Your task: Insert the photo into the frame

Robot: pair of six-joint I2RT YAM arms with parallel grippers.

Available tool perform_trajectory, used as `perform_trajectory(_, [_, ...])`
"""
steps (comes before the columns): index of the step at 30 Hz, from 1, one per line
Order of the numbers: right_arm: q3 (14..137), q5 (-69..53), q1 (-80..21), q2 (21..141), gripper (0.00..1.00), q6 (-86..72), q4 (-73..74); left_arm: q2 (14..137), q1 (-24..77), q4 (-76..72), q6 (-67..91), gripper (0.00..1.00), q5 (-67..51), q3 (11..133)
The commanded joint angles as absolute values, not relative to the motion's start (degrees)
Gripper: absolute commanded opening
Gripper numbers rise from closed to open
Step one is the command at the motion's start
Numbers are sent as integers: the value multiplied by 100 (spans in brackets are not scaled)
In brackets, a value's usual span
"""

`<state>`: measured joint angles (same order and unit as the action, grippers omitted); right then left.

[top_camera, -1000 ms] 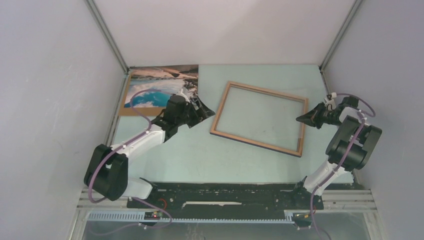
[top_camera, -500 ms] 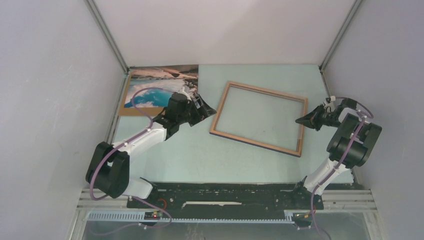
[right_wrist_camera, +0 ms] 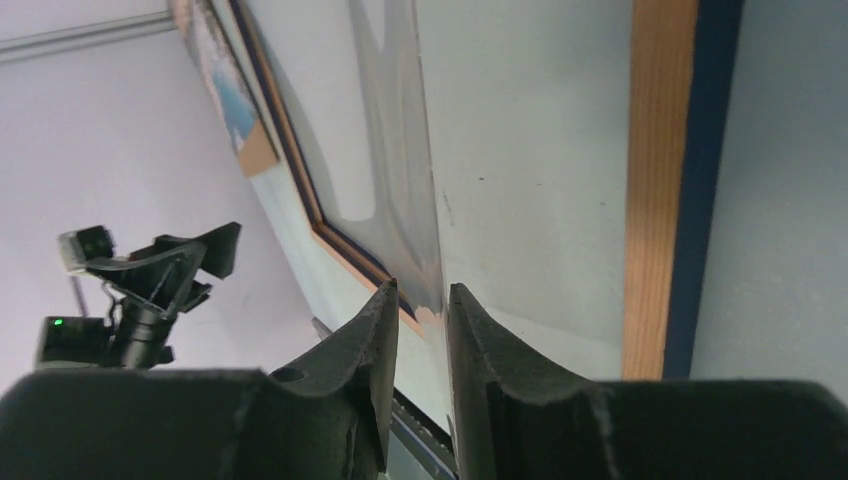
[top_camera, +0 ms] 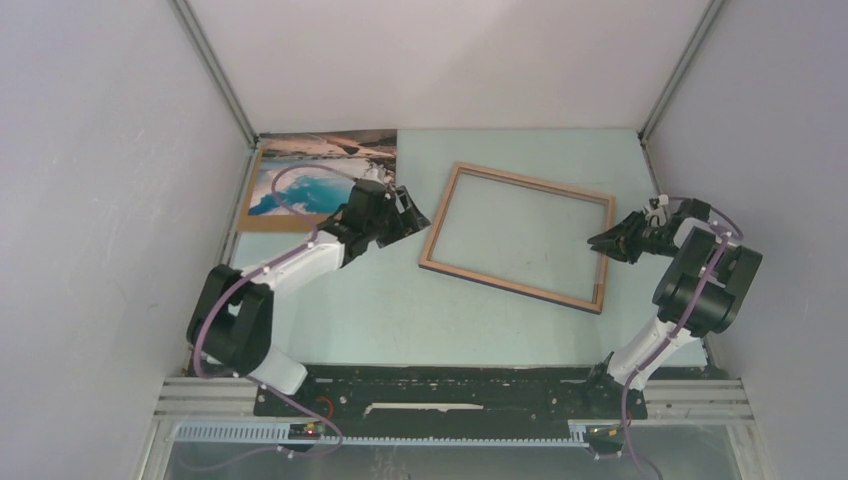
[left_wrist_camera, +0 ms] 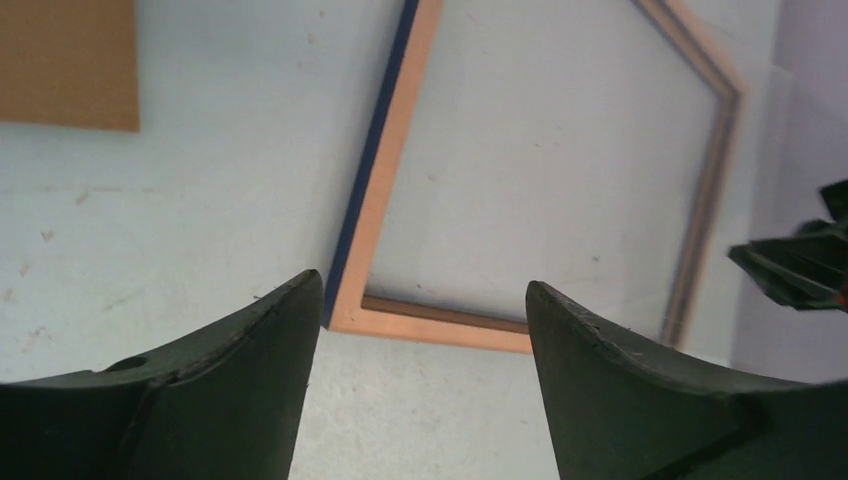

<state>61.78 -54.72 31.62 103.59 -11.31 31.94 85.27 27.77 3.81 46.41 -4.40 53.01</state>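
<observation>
Frame [top_camera: 517, 236] lay flat between left gripper [top_camera: 412, 214], jaws wide and empty, and right gripper [top_camera: 598, 240], jaws narrowly parted.

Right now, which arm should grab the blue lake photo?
Left. The left fingers are open beside the rectangular turquoise-water photo; the right fingers sit over the right side of the light-brown wooden frame.

Photo [top_camera: 315, 170] showed turquoise water, white foam, brown hills. Frame [top_camera: 510, 285] was lt brown wood on top face, navy along outer edge, w/ clear pane. Board [top_camera: 272, 223] was plain brown. Table [top_camera: 400, 300] was pale mint green w/ few dk specks. Left gripper [left_wrist_camera: 420, 290] & right gripper [right_wrist_camera: 420, 295] were black. Left arm [top_camera: 290, 268] & right arm [top_camera: 650, 345] had white links, black joints, purple cables [top_camera: 300, 178]. Walls [top_camera: 100, 200] were pale lilac-grey.
</observation>
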Motion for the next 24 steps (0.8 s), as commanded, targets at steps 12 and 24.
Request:
perform_trajectory(12, [6154,-4772,2978,9926,25,-1238,3218,10567,3397,1066,2615,69,935,7555])
perform_trajectory(24, [6098,-4989,2951,9879,28,-1325,3108,11273,3407,1431,2903,68,795,7830])
